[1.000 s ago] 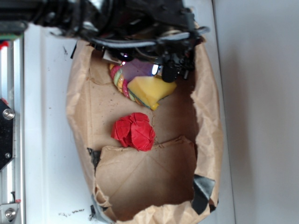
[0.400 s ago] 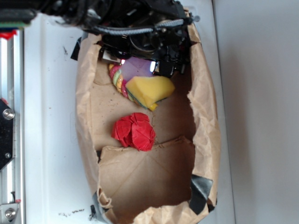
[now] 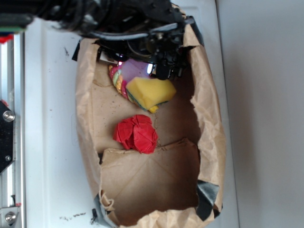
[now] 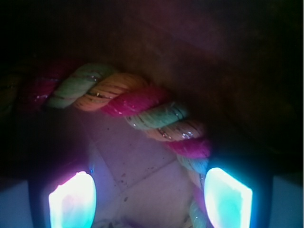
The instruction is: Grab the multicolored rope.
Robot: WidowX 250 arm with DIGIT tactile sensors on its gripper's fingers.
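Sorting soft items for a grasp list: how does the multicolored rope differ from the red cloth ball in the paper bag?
The multicolored rope is long, twisted and curved, with pink-red, yellow and pale green strands; the red cloth ball is one colour, wrinkled and bunched into a lump. The rope lies partly under the yellow sponge; the ball sits uncovered. Both rest in the paper bag.

Count on inspection: one brown paper bag [image 3: 88,109], holding one multicolored rope [image 4: 142,102] (three strand colours: red, yellow, light green), one yellow sponge [image 3: 149,92] and one red cloth ball [image 3: 136,134]. Two lit fingertips [image 4: 72,199] visible.
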